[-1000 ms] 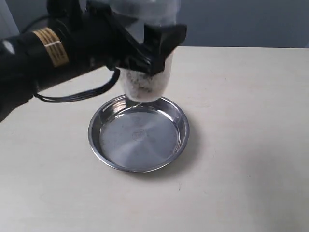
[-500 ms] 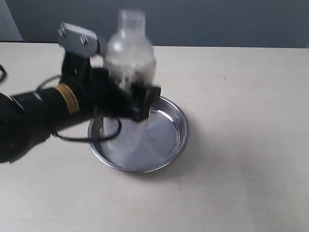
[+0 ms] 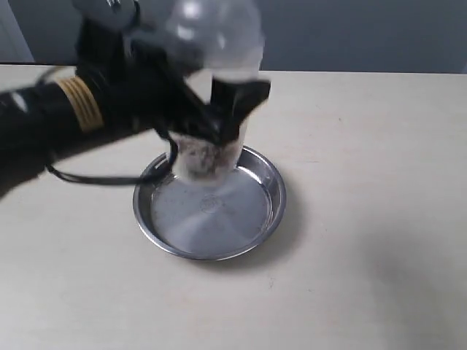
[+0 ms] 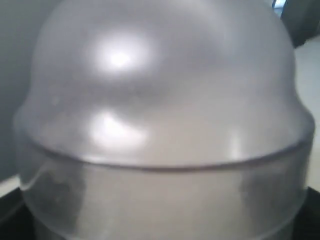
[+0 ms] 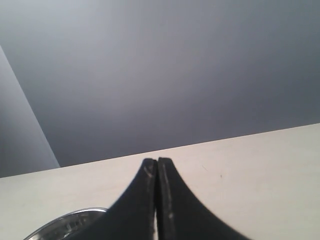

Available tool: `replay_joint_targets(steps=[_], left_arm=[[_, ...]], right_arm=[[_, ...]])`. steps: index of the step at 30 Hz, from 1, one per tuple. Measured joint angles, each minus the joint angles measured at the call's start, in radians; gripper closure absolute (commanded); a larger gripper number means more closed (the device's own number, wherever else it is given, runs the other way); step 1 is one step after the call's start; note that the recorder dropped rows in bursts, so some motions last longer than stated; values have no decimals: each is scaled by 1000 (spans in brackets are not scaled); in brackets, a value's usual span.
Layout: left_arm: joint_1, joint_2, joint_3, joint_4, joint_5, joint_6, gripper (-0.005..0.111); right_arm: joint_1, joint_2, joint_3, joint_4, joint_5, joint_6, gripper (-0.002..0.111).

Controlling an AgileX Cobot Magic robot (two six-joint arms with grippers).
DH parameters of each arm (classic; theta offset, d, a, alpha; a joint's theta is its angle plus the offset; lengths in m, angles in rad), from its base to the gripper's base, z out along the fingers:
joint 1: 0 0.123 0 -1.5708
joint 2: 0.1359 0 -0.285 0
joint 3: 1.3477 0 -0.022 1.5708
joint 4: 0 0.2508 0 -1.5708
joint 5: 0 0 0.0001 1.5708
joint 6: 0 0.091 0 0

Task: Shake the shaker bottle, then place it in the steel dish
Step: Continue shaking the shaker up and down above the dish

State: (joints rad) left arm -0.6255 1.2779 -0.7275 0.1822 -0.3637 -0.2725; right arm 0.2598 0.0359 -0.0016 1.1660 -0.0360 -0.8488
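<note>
Shaking: shaker bottle (image 3: 211, 44) clamped in left gripper (image 3: 215, 117) (blurred); hold firm, upright.
Dish: steel dish (image 3: 277, 197) beneath, bottle at its 12 o'clock.
Spare: right gripper (image 5: 157, 170) fingers together.

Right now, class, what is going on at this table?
The left end effector grips the shaker bottle around its middle and holds it upright over the steel dish, seemingly not yet set down. Its brown granules sit at the bottom. The dish lies on the table. The right end effector is shut, holding nothing.
</note>
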Motion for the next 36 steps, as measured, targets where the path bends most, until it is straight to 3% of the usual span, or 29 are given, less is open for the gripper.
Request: replay_joint_targets(steps=[4,7,10,14,17,20,24,27,29,32,34,36], left_arm=[[15,64,56,-33,-78,14,106],[23,153,110,-71,-1,-8,106],[18,57,36,-32,41,22,106],[35,51,24,-129,-54,124,106],[47,116,55,-188,51,119,106],[19,44,-6,-104,123,121,106],[26,66,15,-96,7,126,106],[30,140,41,-118,111,89,106],[17,87,-14,-39,162,84,106],[8,1,-100,-6,100,84,106],[12,66,-33,-50,11,69,106],[-3,163,29,-56,107,27,106]], right_arm=[[0,0,0,0,0,0,109],[0,0,0,0,2,0,109],[0,0,0,0,2,0,109],[0,0,0,0,2,0,109],[0,0,0,0,2,0,109],[0,0,0,0,2,0,109],[0,0,0,0,2,0,109],[0,0,0,0,6,0,109],[0,0,0,0,9,0,109],[0,0,0,0,11,0,109],[0,0,0,0,11,0,109],[0,0,0,0,11,0,109]])
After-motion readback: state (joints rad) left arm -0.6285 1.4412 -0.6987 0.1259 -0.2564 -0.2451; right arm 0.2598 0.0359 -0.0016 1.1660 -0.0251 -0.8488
